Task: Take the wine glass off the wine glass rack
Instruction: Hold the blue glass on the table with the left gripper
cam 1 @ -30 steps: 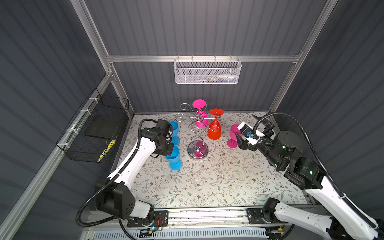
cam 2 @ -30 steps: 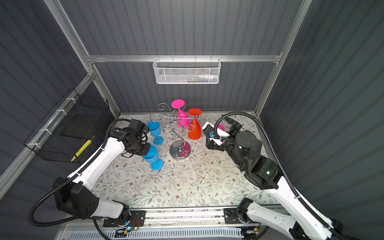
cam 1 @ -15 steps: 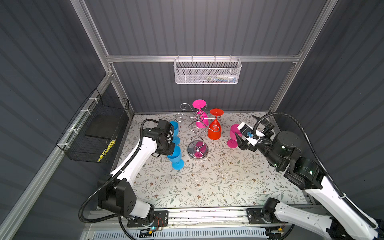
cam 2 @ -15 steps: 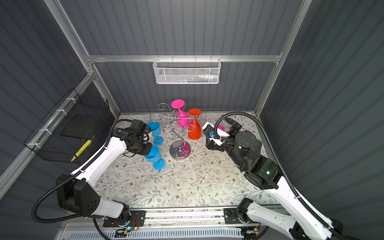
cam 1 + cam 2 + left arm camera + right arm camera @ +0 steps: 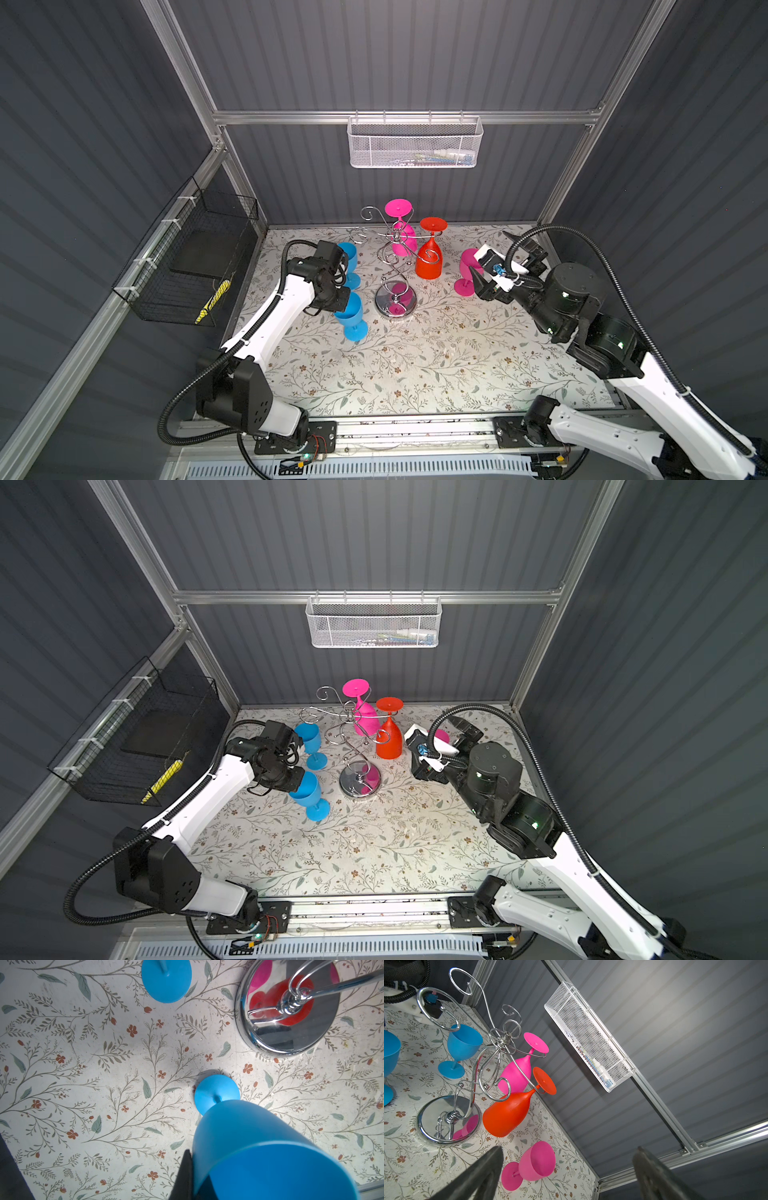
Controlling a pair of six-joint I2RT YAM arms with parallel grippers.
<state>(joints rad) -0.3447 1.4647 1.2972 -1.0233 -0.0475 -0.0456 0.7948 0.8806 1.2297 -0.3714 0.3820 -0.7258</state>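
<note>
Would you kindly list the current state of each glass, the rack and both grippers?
Left gripper: shut on the near blue glass.
Near blue glass: tilted, held by its rim, foot at the table.
Far blue glass: upright on the table.
Pink glass on rack: hanging upside down.
Red glass: hanging upside down.
Pink glass on table: upright, free.
Rack: upright.
Right gripper: open, empty.

White mesh basket's [image 5: 414, 143] contents too small to identify.
</note>
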